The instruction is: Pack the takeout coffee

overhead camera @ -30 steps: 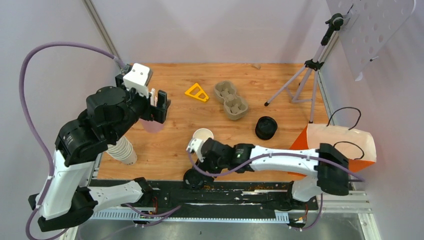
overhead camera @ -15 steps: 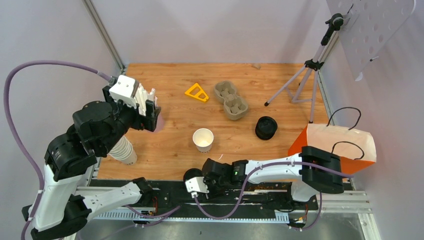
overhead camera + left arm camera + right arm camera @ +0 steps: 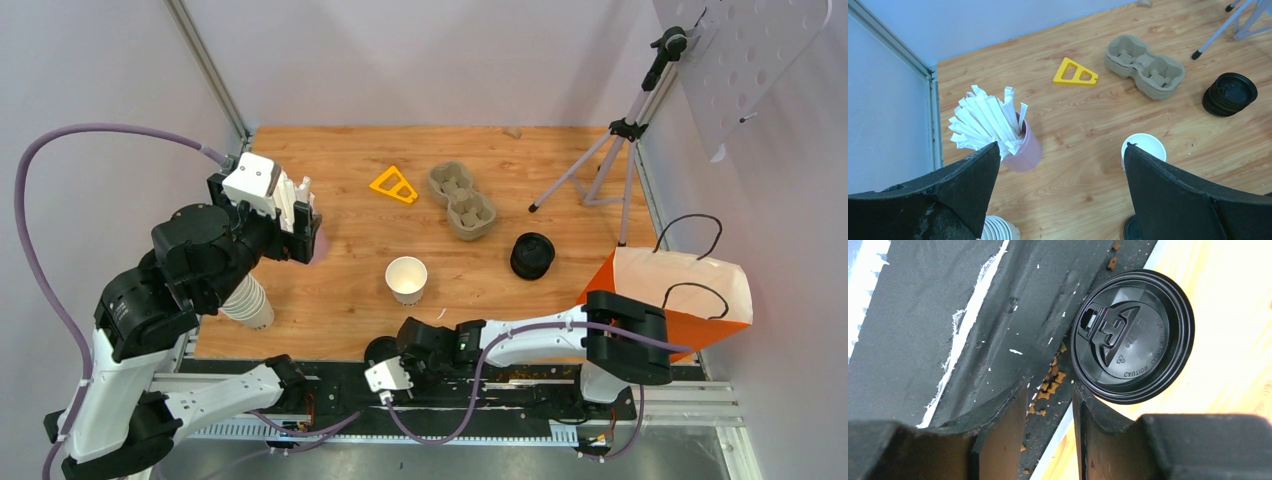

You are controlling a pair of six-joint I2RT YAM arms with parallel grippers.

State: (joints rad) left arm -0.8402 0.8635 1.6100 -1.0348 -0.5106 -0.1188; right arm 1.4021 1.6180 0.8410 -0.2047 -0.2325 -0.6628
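Down at the near edge, the right arm has swung away from the cup and now hangs over a loose lid lying half off the bench. Right jaws have narrowed but grasp nothing, with the lid just beside one finger. Cup's lidless, mid-bench. Left jaws are spread wide and empty above the straws. Guessing it grabs the lid next

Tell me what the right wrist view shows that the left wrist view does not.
Only right wrist: the single black lid, moulded top close up; crumbs on the black base plate. Only left wrist: pink cup of straws, yellow triangle, pulp carrier, lid stack, open white cup. Both: the wooden table, and probably that lid's edge.
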